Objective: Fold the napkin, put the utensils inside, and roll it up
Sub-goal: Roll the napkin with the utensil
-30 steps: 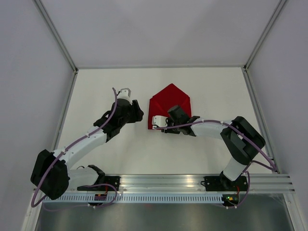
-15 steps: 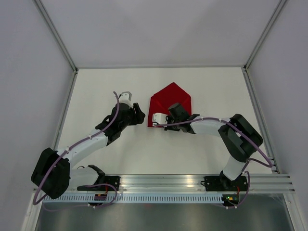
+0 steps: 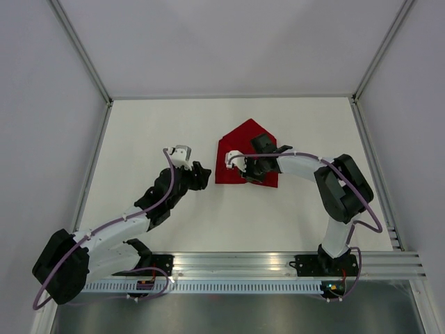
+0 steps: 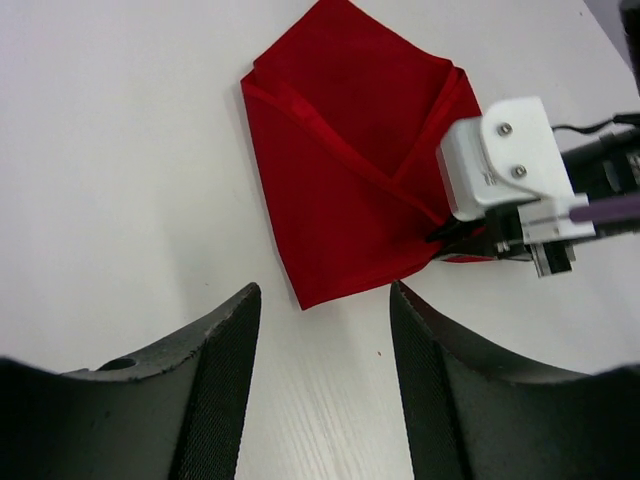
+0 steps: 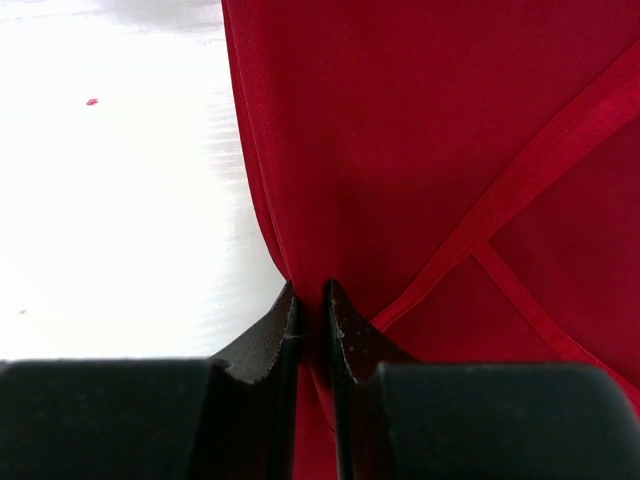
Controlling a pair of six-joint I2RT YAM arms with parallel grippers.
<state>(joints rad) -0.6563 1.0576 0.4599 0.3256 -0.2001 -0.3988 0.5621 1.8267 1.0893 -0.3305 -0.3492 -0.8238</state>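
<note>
The red napkin [image 3: 247, 142] lies folded on the white table, with a pointed far end and a straight near edge. It also shows in the left wrist view [image 4: 340, 150] and fills the right wrist view [image 5: 400, 120]. My right gripper [image 3: 247, 174] [image 5: 310, 295] is shut on a fold of the napkin near its near edge; it also shows in the left wrist view [image 4: 445, 238]. My left gripper [image 3: 201, 174] [image 4: 325, 295] is open and empty, just left of the napkin's near left corner, not touching it. The utensil is out of view.
Grey enclosure walls stand around the table on the left, far and right sides. A metal rail [image 3: 236, 264] with both arm bases runs along the near edge.
My right gripper has barely moved, but has closed on the cloth. My left arm has drawn back a little toward the near edge.
</note>
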